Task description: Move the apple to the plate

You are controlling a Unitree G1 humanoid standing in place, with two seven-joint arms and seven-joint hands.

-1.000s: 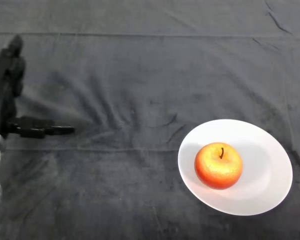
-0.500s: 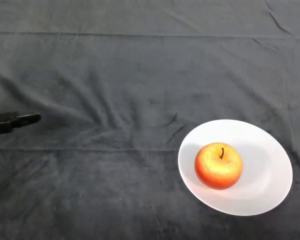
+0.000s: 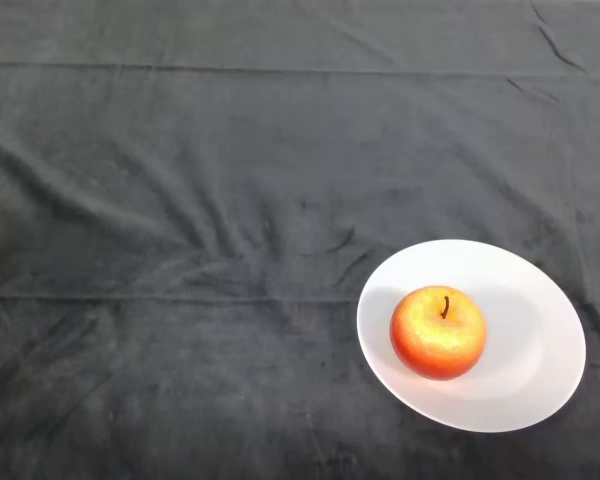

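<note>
Left and far parts of the scene: only the dark cloth (image 3: 180, 200) over the table, wrinkled, nothing on it. No hand or arm in the head view, so finger state can't be told. Right, near side: white plate (image 3: 540, 300) on the cloth, with the apple (image 3: 438, 332) resting on it, left of plate centre, upright, stem up, red-orange skin. Judgement: the placing step looks done, apple sits on plate, task appears complete. No further move called for beyond staying clear of the plate.
</note>
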